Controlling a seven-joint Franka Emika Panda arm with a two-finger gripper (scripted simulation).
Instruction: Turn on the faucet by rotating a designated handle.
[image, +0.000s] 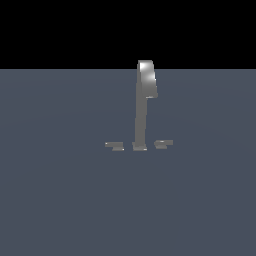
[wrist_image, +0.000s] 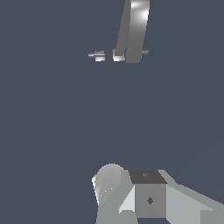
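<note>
The faucet (image: 141, 112) is a tall slim grey column with a shiny bent spout head, standing mid-floor in the exterior view. The handle (image: 114, 145) is a small pale stepped tab at its foot, on the exterior view's left. A mirror-image tab with a darker block (image: 163, 144) lies on the right. The wrist view shows the faucet (wrist_image: 131, 33) and handle (wrist_image: 97, 55) far ahead. Grey blocky parts of my gripper (wrist_image: 144, 197) fill that picture's near edge, well short of the faucet. Its fingertips are hidden, and it does not appear in the exterior view.
Flat dark blue-grey floor (image: 60, 190) spreads all around the faucet. A black band fills the background above it. No other objects show.
</note>
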